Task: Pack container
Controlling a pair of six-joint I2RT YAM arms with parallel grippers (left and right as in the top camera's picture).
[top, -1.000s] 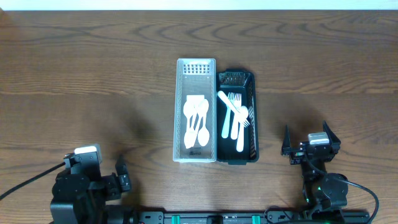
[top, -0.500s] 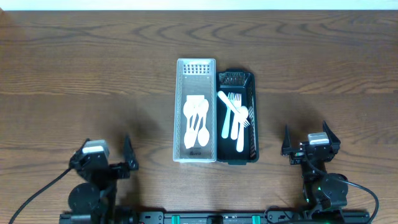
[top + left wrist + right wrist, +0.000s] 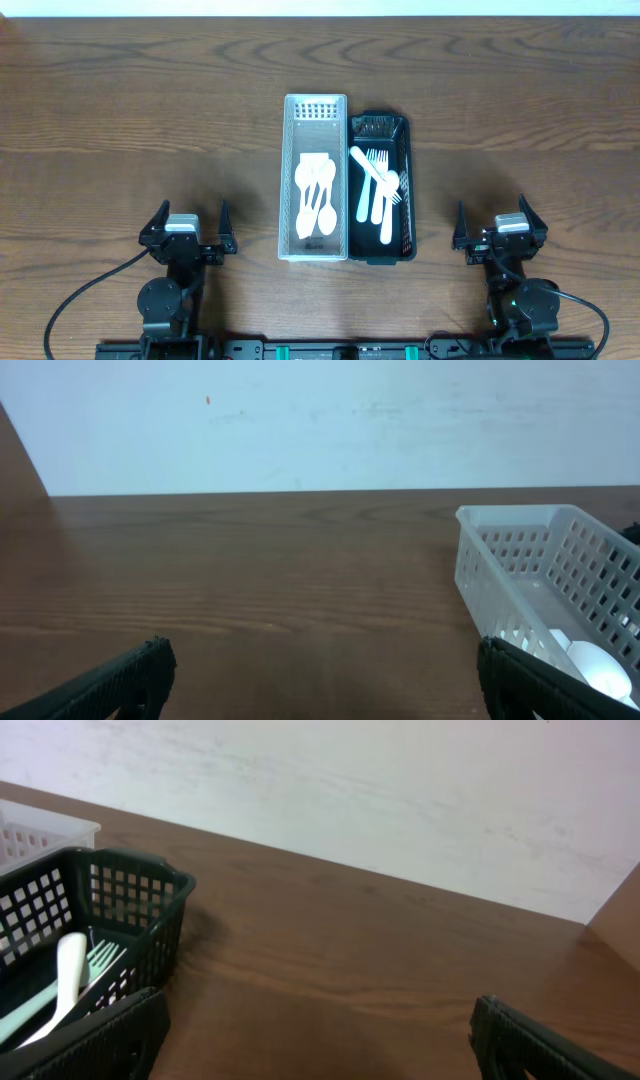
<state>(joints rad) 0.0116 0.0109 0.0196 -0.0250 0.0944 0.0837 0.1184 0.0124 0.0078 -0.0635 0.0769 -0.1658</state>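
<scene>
A white perforated basket (image 3: 315, 108) stands at the table's middle and holds several white spoons (image 3: 316, 196). A black basket (image 3: 380, 124) touches its right side and holds white forks (image 3: 378, 188). My left gripper (image 3: 189, 226) is open and empty near the front edge, left of the white basket. My right gripper (image 3: 499, 223) is open and empty near the front edge, right of the black basket. The left wrist view shows the white basket (image 3: 520, 555) at the right, beyond the right finger. The right wrist view shows the black basket (image 3: 110, 885) at the left, beyond the left finger.
The wooden table (image 3: 130, 120) spreads bare to the left, right and back of the baskets. A pale wall (image 3: 300, 420) rises behind the table's far edge. Arm bases and cables sit along the front edge (image 3: 320, 348).
My left arm has swung right and straightened, so its gripper now points up the table beside the white basket. The right arm and both baskets have not moved.
</scene>
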